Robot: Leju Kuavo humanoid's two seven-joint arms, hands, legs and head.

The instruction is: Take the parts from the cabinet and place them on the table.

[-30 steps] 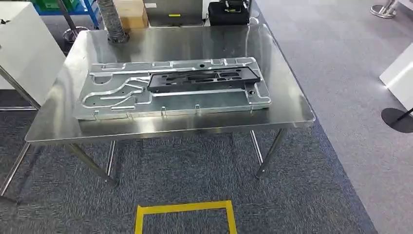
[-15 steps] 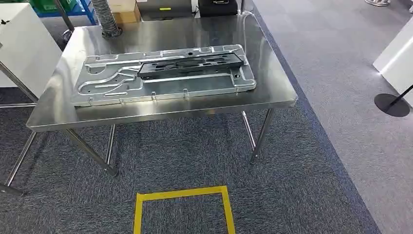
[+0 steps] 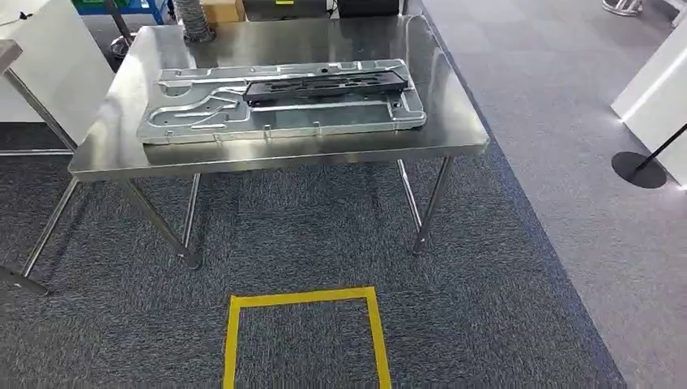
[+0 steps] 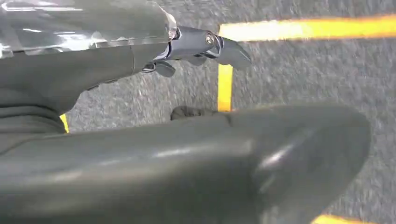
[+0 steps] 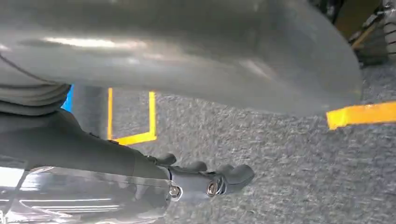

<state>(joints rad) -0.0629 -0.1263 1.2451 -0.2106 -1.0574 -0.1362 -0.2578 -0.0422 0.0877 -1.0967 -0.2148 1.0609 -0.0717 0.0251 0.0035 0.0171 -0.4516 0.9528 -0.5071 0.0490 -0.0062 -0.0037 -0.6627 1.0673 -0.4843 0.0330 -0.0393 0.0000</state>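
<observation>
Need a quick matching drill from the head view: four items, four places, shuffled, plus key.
Items:
1. large silver machined metal plate
2. long black slotted part
3. yellow tape square
4. round black stand base

Places:
A. on the dark carpet in front of the steel table
B. flat on the tabletop
C. on the grey floor at far right
D. on top of the silver plate

Pairs: 1-B, 2-D, 3-A, 4-C

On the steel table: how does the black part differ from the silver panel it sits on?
The long black slotted bar is matte and dark; the large silver machined metal panel is shiny and pale. The bar is narrower and shorter, covering only the panel's far right portion. The bar lies on top of the panel, while the panel rests directly on the stainless steel table. Both lie flat, lengthwise along the table.
</observation>
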